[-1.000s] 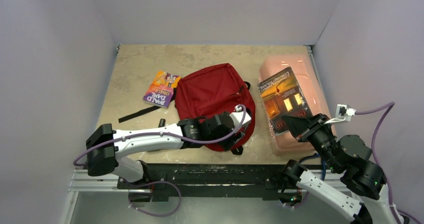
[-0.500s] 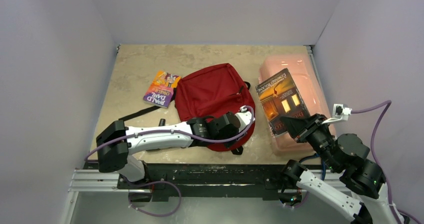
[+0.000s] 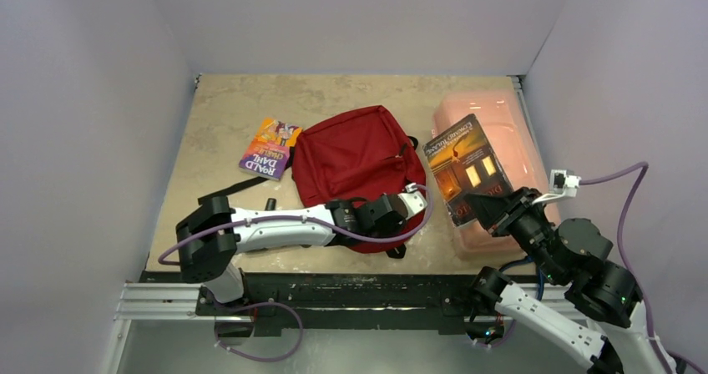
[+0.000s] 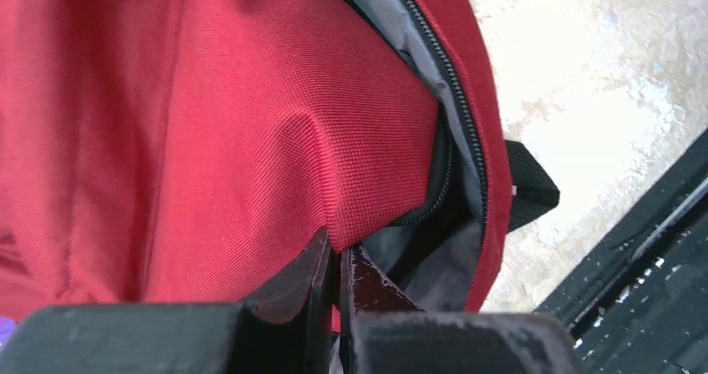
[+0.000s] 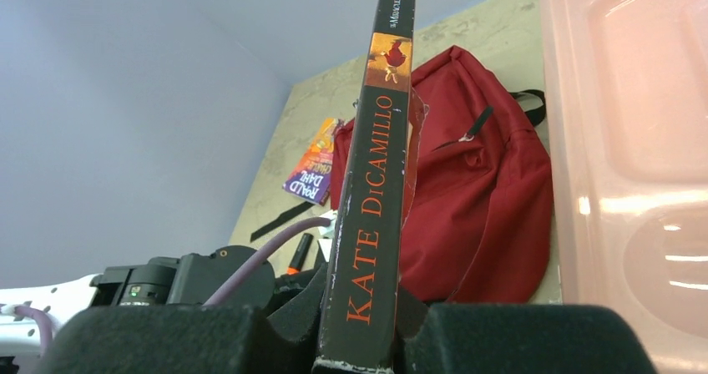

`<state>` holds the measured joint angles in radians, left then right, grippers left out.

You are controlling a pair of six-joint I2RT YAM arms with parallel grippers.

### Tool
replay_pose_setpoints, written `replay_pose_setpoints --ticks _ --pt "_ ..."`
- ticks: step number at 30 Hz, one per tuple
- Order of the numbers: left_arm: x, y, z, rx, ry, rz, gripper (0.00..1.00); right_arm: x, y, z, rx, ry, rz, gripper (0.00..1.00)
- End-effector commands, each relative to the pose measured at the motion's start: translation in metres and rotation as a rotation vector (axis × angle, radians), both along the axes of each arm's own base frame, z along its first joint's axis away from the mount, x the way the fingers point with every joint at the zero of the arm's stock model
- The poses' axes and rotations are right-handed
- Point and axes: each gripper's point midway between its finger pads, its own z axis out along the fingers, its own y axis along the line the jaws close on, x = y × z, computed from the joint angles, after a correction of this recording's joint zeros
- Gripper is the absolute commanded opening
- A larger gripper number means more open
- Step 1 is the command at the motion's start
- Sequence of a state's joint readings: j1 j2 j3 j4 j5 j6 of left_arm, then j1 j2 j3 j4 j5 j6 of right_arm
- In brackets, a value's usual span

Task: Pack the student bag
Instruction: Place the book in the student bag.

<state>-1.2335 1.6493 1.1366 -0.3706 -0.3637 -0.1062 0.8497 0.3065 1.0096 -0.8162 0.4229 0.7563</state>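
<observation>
At the student bag's (image 3: 355, 161) near edge, left claw (image 4: 338, 255) pinches its zipper flap, interior shadowed; right claw (image 5: 361, 311) beside it clamps a book (image 5: 380, 140), near corner hidden.

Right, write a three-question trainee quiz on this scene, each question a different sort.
1. True or false: the right tool is shut on the dark paperback book with orange spine lettering.
2. The left tool pinches: A) the open zipper edge of the dark red fabric backpack; B) a water bottle; C) nothing.
3. Fill in: seen from above, the purple-and-orange Roald Dahl paperback lies to the backpack's ___.
Key: 1 true; 2 A; 3 left.
</observation>
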Motion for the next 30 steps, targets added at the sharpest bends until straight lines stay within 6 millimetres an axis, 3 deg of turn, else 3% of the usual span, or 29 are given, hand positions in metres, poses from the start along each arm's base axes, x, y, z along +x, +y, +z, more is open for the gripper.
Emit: replay_pose_setpoints --ticks 1,8,14,18,22,24,30 --pt "0.019 0.006 0.041 -0.047 -0.143 0.029 0.00 0.003 0.017 0.017 -0.027 -0.012 0.059 0.00" --pt "0.039 0.025 0.091 -0.128 -0.233 0.094 0.00 -0.004 0.042 -0.003 -0.079 0.106 0.174 0.00" --pt "0.069 0.040 0.143 -0.169 -0.353 0.194 0.00 -0.027 0.053 -0.022 -0.068 0.229 0.280 0.00" --pt "0.076 0.041 0.169 -0.225 -0.333 0.207 0.00 -0.044 0.066 -0.026 0.008 0.291 0.371 0.00" --pt "0.077 0.037 0.185 -0.238 -0.353 0.176 0.00 -0.056 0.084 -0.033 0.030 0.319 0.485 0.00" --pt "0.077 0.037 0.190 -0.240 -0.366 0.164 0.00 -0.063 0.095 -0.037 0.112 0.415 0.511 0.00" --pt "0.076 0.042 0.201 -0.260 -0.394 0.158 0.00 -0.059 0.104 -0.067 0.163 0.545 0.465 0.00"
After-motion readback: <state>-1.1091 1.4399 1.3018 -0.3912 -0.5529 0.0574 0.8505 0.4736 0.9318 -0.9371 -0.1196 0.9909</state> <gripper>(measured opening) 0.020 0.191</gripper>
